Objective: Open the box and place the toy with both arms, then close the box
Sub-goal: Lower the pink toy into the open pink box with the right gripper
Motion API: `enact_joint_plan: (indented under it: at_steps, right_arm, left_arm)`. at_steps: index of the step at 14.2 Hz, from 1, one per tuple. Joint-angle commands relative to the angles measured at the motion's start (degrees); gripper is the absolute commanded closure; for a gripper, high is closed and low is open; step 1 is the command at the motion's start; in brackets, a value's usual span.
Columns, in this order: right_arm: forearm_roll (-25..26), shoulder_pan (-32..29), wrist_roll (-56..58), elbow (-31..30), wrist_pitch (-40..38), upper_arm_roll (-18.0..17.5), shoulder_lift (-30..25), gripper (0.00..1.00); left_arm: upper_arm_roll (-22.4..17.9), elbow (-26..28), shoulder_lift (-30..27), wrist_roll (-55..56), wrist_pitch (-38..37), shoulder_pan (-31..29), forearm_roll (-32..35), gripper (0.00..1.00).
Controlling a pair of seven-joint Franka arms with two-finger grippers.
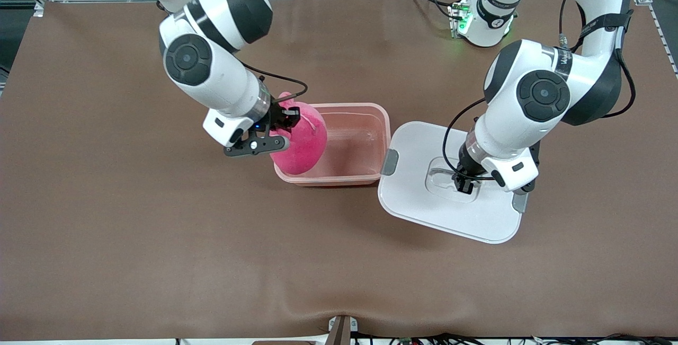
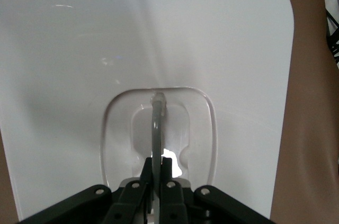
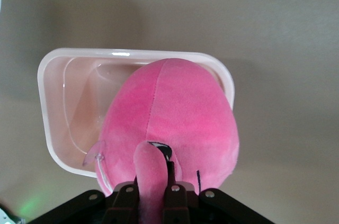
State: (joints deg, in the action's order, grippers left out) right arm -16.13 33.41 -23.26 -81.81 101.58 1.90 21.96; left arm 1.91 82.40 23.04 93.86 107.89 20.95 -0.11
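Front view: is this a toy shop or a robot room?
Probably a robot lab: two white arms work over a brown-covered table, framing and cables along its top edge, the box and pink toy between them.

You see two glossy white arms (image 1: pixel 228 69) with black bands and round dark joint caps. Thin black cables loop along each wrist. Each small black claw (image 1: pixel 465 183) shows silver screws; green light glows at one base.

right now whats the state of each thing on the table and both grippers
box: open, lid off, upright
lid: held up off the table beside the box
toy: held over the box's end, partly above the rim
right gripper: shut on the toy
left gripper: shut on the lid's handle
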Motion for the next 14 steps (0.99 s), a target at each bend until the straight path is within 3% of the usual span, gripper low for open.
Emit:
enact_joint_plan:
  at_steps: [1, 14]
  right_arm:
    - [-3.11, 1.83, -1.18, 2.45, -0.85, 0.74, 1.94, 1.0]
    - [-4.0, 2.19, -0.74, 1.92, -0.94, 0.74, 9.58, 1.0]
  left_arm:
    - [0.55, 1.53, -2.48, -1.93, -1.02, -1.17, -0.07, 1.0]
    - [0.46, 1.89, -3.18, -3.86, -1.02, -2.84, -3.06, 1.0]
